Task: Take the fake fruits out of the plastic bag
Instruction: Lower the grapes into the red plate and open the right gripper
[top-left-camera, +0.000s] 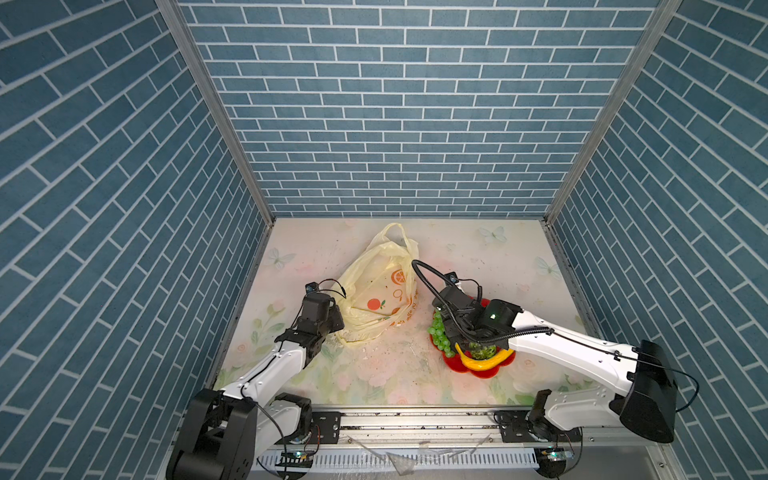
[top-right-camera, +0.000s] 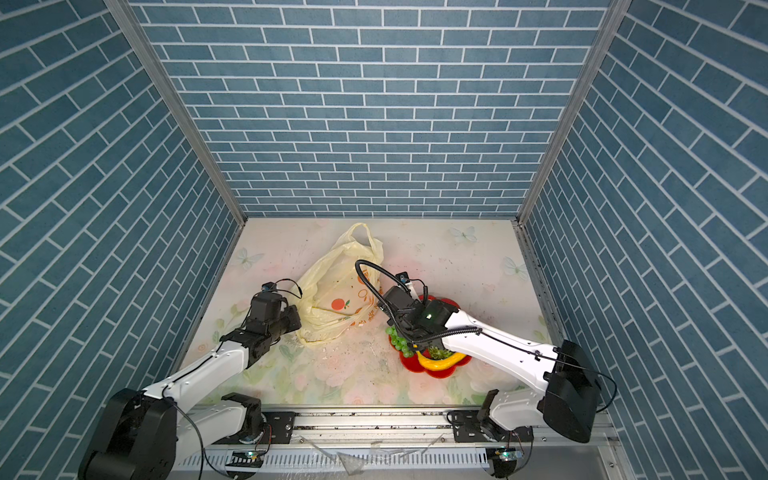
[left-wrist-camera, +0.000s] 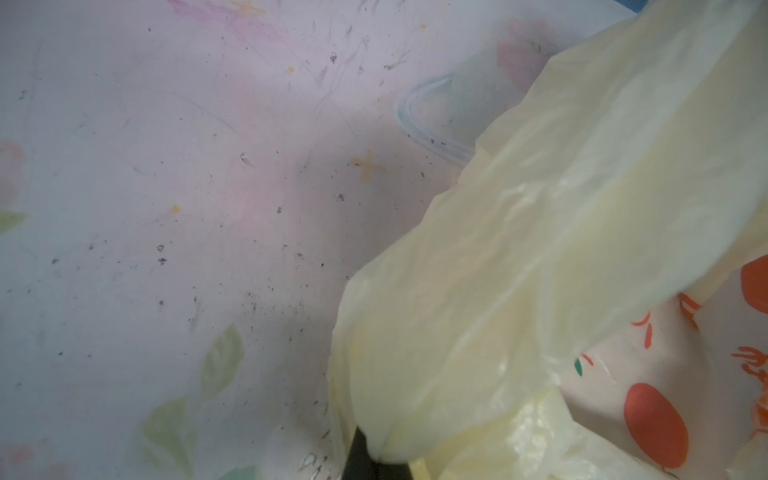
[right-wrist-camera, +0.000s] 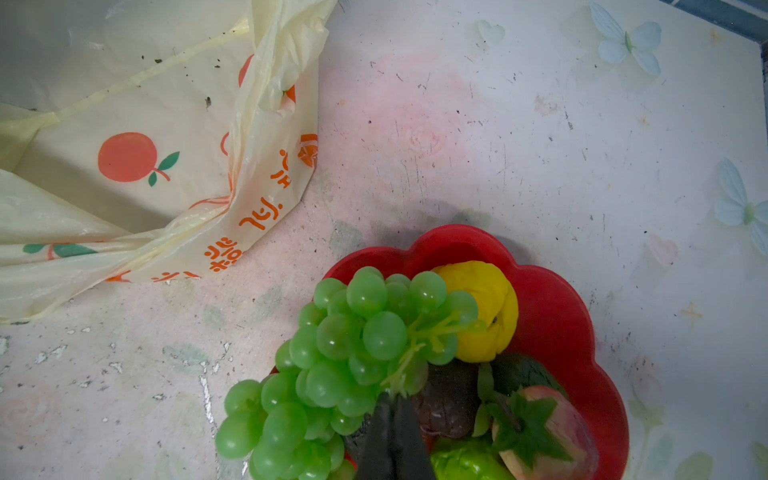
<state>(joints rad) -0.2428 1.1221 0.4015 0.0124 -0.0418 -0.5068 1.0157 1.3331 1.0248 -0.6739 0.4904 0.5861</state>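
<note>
Our right gripper (right-wrist-camera: 392, 401) pinches the grape bunch (right-wrist-camera: 353, 349) by its stem, and our left gripper (left-wrist-camera: 365, 457) pinches the plastic bag (left-wrist-camera: 540, 249). We should centre the bunch on the red plate (right-wrist-camera: 561, 307) before releasing.

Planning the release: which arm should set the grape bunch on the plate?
Right: right gripper is shut on the green grape bunch over the red plate; left gripper pinches the plastic bag.

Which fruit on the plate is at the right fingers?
The green grape bunch: its stem meets the shut right fingers; yellow lump and strawberry lie apart from them.
</note>
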